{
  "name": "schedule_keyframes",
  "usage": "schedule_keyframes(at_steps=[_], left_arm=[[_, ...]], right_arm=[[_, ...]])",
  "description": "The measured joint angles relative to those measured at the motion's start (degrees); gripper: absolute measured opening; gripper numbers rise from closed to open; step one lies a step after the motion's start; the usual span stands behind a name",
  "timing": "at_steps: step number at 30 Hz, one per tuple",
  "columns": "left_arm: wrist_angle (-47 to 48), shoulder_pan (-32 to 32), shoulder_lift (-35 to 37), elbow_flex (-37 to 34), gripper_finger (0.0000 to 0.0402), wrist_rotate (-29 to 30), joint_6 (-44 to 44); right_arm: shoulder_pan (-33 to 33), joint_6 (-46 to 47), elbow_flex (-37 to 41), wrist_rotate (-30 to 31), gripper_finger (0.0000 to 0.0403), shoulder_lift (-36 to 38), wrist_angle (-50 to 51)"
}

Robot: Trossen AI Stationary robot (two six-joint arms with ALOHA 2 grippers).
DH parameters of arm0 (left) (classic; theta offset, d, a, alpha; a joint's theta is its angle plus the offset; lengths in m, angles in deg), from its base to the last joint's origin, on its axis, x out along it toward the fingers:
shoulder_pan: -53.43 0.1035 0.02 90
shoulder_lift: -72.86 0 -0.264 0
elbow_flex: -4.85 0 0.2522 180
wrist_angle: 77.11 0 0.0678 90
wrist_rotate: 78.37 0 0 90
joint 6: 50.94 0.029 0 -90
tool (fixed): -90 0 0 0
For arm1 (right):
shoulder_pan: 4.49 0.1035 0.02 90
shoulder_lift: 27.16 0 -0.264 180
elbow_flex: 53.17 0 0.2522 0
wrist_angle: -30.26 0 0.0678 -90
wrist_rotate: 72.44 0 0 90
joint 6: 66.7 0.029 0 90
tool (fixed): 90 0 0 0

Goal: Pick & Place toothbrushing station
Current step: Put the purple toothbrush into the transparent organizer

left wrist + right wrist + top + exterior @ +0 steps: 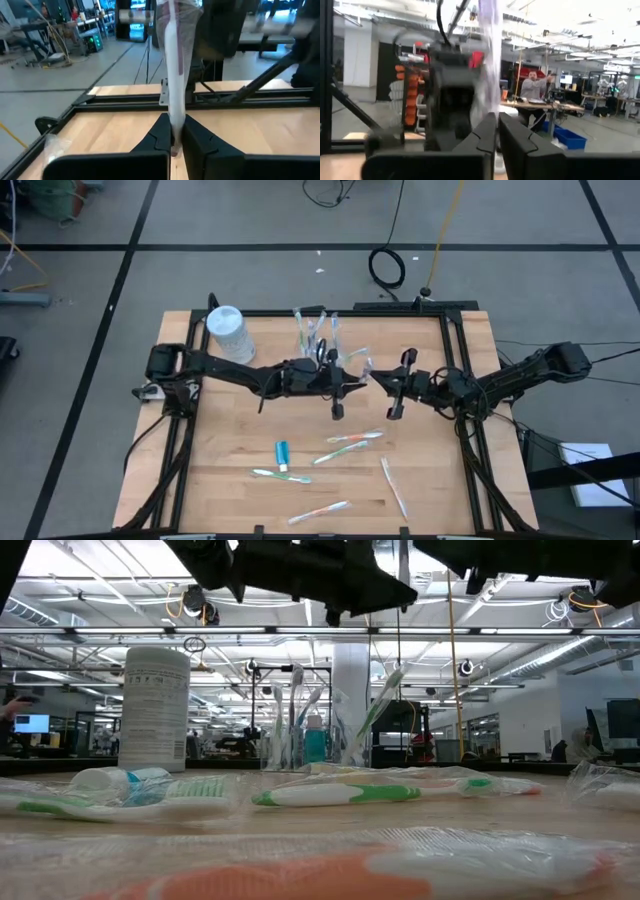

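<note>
Left gripper (173, 135) is pinching the lower end of a wrapped toothbrush (175, 75), jaws narrowed onto it, mid-table just in front of the clear cup (318, 340) standing full of upright brushes. Right gripper (496, 132) is facing it close by; whether its near-closed jaws are gripping the same wrapper cannot be told. Five crinkly film-wrapped slim brushes (354, 439) and one blue toothpaste tube (282, 452) are lying on the wooden table (230, 430); a white cylindrical container (229, 332) is standing far left of the cup.

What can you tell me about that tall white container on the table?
The container is a tall cylinder, white with a paler lid, apparently plastic, and printed text shows on its side from table level. It stands upright near the table's far left corner, behind the left arm. No gripper touches it.
</note>
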Motion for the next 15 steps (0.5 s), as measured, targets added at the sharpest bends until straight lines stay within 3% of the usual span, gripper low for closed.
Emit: schedule_keyframes(at_steps=[7, 15], left_arm=[[3.1, 0.0, 2.5, 0.1, 0.0016, 0.2, -0.6], [7.3, 2.7, 8.3, 0.1, 0.0021, 0.2, -1.0]], right_arm=[[0.0, 6.0, 0.0, 5.5, 0.0056, 0.6, -3.1], [0.1, 5.6, 0.1, 5.9, 0.0080, 0.5, -0.5]])
